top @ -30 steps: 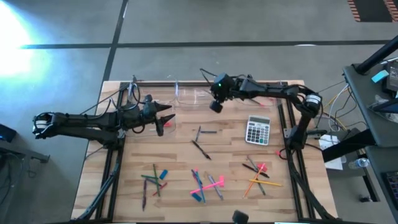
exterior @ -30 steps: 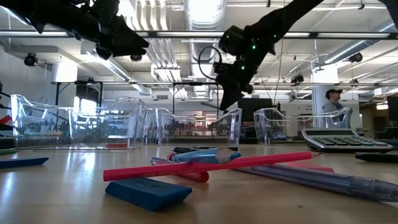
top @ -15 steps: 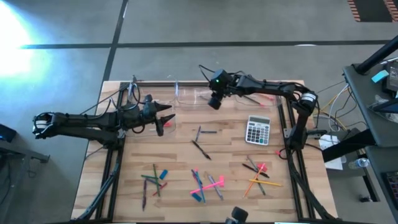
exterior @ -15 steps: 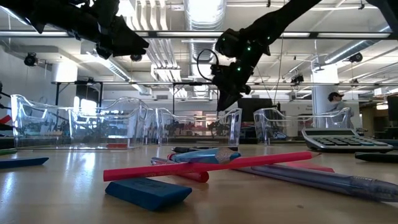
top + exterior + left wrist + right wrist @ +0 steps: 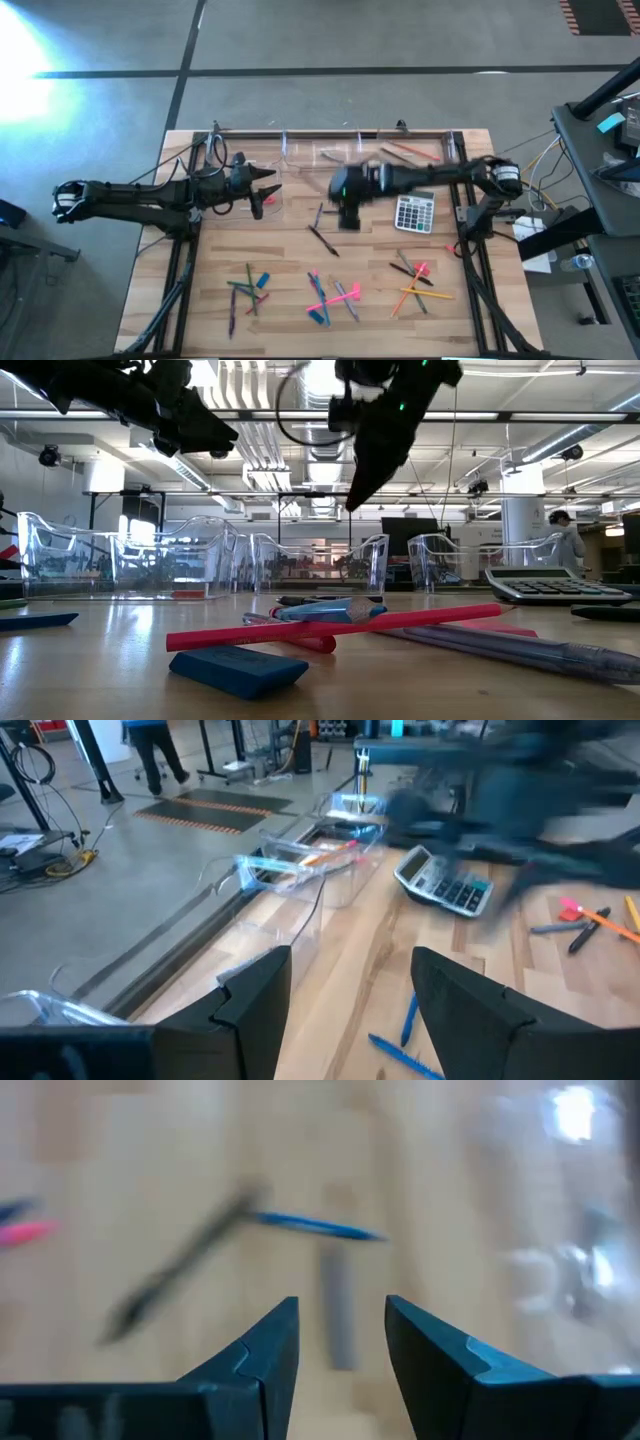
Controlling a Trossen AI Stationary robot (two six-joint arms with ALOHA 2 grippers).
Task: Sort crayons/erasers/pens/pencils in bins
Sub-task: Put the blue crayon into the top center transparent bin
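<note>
bins [image 5: 330,153]: four, maybe | left gripper [image 5: 268,187]: parted, empty | right gripper [image 5: 340,1335]: parted, empty

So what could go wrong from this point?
The right gripper, open and empty, is above the dark and blue pens at mid-table; they cross closely, so it may pinch two at once. Its arm passes near the calculator and could nudge it.

Clear bins [image 5: 330,155] along far edge, pencils [image 5: 412,292] scattered near
</note>
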